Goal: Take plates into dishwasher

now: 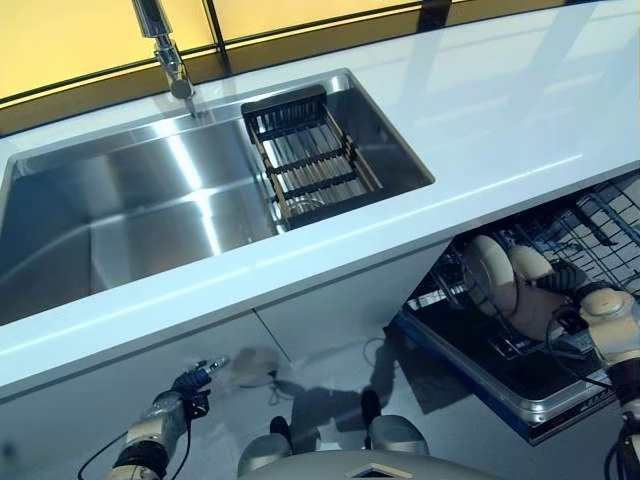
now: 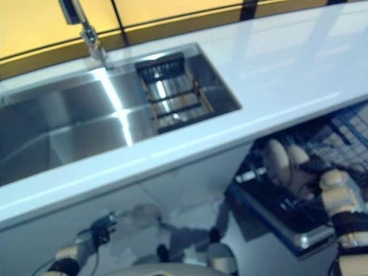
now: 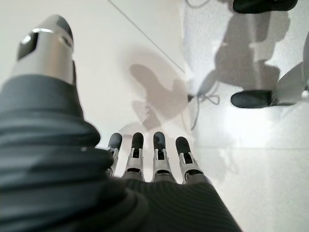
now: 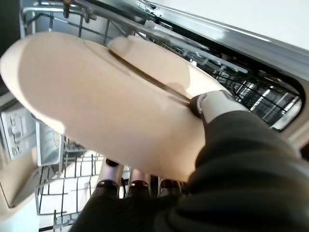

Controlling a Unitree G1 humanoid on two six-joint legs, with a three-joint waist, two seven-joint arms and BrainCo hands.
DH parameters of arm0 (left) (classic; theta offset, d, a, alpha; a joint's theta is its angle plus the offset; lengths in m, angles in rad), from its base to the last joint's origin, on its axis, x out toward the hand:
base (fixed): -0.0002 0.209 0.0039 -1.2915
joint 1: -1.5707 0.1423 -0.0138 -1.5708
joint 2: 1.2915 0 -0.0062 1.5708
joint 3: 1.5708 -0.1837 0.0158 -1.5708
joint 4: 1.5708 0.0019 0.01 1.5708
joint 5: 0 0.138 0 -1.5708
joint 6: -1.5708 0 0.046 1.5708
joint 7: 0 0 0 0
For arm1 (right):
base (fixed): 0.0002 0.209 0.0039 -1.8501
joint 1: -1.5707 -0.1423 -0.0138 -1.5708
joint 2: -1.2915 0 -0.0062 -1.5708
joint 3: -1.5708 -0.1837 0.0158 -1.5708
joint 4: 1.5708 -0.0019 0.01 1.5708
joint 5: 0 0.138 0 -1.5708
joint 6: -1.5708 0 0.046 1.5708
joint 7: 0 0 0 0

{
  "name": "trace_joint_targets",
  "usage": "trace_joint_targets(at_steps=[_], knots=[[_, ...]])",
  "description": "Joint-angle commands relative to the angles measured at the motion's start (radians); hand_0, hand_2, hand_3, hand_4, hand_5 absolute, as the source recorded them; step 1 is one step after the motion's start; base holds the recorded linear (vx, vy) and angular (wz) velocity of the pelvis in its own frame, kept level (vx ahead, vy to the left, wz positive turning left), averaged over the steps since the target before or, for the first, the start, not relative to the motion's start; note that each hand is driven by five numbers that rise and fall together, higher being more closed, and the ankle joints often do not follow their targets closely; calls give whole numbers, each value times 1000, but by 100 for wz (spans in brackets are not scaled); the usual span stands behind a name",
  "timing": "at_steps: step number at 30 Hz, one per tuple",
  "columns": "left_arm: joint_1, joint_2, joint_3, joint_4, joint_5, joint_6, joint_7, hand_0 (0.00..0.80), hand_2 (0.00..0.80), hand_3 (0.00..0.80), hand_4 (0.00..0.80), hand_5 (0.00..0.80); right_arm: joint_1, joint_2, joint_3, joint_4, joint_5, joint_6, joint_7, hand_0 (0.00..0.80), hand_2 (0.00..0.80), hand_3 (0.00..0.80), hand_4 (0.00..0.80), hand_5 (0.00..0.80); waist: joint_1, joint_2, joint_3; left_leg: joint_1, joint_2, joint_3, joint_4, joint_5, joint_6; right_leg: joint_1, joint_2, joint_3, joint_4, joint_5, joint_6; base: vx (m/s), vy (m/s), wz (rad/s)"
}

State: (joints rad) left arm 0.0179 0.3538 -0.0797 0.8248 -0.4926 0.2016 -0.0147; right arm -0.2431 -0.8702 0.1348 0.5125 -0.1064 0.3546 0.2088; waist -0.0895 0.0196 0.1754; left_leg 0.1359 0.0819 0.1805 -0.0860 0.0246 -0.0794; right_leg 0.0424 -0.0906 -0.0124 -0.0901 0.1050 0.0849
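My right hand (image 1: 598, 312) is down in the open dishwasher and shut on a cream plate (image 1: 535, 292), thumb on one face and fingers behind it. In the right wrist view this plate (image 4: 96, 101) fills the picture, held on edge over the wire rack (image 4: 63, 183). A second cream plate (image 1: 488, 272) stands upright in the rack just left of it and shows behind the held one in the wrist view (image 4: 159, 60). My left hand (image 1: 190, 385) hangs low in front of the white cabinet, open and empty, its fingers (image 3: 145, 154) straight.
The lower rack (image 1: 600, 225) is pulled out over the open dishwasher door (image 1: 500, 395), below the white countertop (image 1: 500, 110). A steel sink (image 1: 130, 210) with a dark drainer basket (image 1: 310, 155) and a faucet (image 1: 165, 45) lies to the left.
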Motion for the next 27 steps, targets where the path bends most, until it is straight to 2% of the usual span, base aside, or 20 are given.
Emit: trace_joint_targets(at_steps=[1,4,7,9,10,11,12,14,19,23,27], knots=[[-53,33,-31,-9,19,-30,26,0,0,0,0,0,-123,32,53,41,-13,-26,14,800,800,800,800,800,40,-39,-10,-14,-58,-37,69,-75,69,-3,-26,-64,63,-22,44,-2,9,4],[-49,32,-25,-13,-24,-16,-9,0,0,0,0,0,-116,34,50,51,-25,-21,31,800,800,800,800,800,42,-35,-12,-16,-61,-39,67,-76,69,-6,-27,-65,64,-23,44,-2,3,1],[-56,1,-42,22,-24,-55,16,0,0,0,0,0,-117,52,75,75,-17,-33,19,800,800,800,800,800,38,-42,-16,-15,-59,-34,68,-78,69,-6,-26,-64,63,-23,44,0,0,0],[-68,-5,-50,74,12,-117,24,0,0,0,0,0,-111,67,79,90,-10,-49,11,800,800,800,800,800,36,-49,-17,-14,-58,-31,70,-82,70,-7,-24,-64,69,-29,41,6,-15,0],[-72,-14,-52,99,15,-138,25,0,0,0,0,0,-110,72,86,95,-5,-51,-2,684,684,684,684,684,34,-52,-18,-14,-56,-29,70,-82,70,-7,-24,-63,70,-29,40,10,-36,0],[-75,-27,-59,125,27,-166,8,0,0,0,0,0,-113,79,93,95,0,-45,-20,191,191,191,191,191,32,-56,-18,-14,-56,-28,72,-83,70,-7,-23,-62,71,-30,41,7,-32,-1],[-76,-34,-64,131,27,-175,15,0,0,0,0,0,-113,85,92,94,7,-36,-19,0,0,0,0,0,32,-59,-17,-14,-56,-27,74,-84,70,-7,-22,-61,72,-31,41,0,0,0],[-69,-43,-73,94,29,-145,49,0,0,0,0,0,-117,89,82,79,15,1,-14,0,0,0,0,0,32,-61,-14,-13,-54,-28,75,-82,68,-5,-22,-61,69,-27,42,0,0,0],[-73,-57,-71,124,47,-171,81,0,0,0,0,0,-90,86,44,52,38,2,-30,0,0,0,0,0,22,-71,-20,-7,-54,-26,69,-85,68,-6,-18,-55,73,-31,43,0,0,0],[-63,-43,-74,30,31,-88,103,0,0,0,0,0,-94,56,-7,4,39,50,-18,0,0,0,0,0,18,-65,-22,0,-54,-26,62,-82,67,-2,-16,-50,68,-28,44,5,37,0],[-52,-9,-52,-33,24,-23,74,0,0,0,0,0,-83,14,-61,-27,33,63,1,0,0,0,0,0,17,-56,-32,4,-58,-27,50,-78,68,0,-13,-45,62,-27,44,5,65,1]])
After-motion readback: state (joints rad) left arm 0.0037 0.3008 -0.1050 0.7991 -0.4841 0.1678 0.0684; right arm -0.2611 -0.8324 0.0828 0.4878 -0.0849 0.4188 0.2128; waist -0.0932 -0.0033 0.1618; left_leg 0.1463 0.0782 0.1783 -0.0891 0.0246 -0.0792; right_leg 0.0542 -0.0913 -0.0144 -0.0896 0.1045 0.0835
